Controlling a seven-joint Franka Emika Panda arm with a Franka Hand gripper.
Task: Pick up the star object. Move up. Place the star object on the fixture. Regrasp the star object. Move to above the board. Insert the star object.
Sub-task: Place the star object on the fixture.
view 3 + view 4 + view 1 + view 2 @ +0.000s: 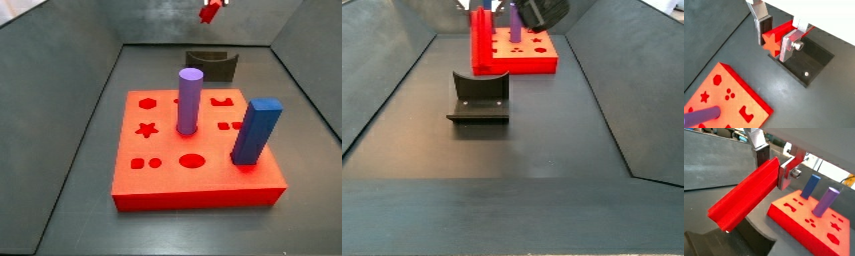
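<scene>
1. In a wrist view, the tool (775, 41) clamps the star object (773, 42) above the fixture (811, 60), its star-shaped end showing.
2. In a wrist view, the star object (747, 193) looks long; the board (812, 221) lies beyond.
3. In a side view, the star object (211, 11) hangs high over the far fixture (211, 64).
4. In a side view, the fixture (478, 98) sits on the worktop, likely awaiting placement.
</scene>
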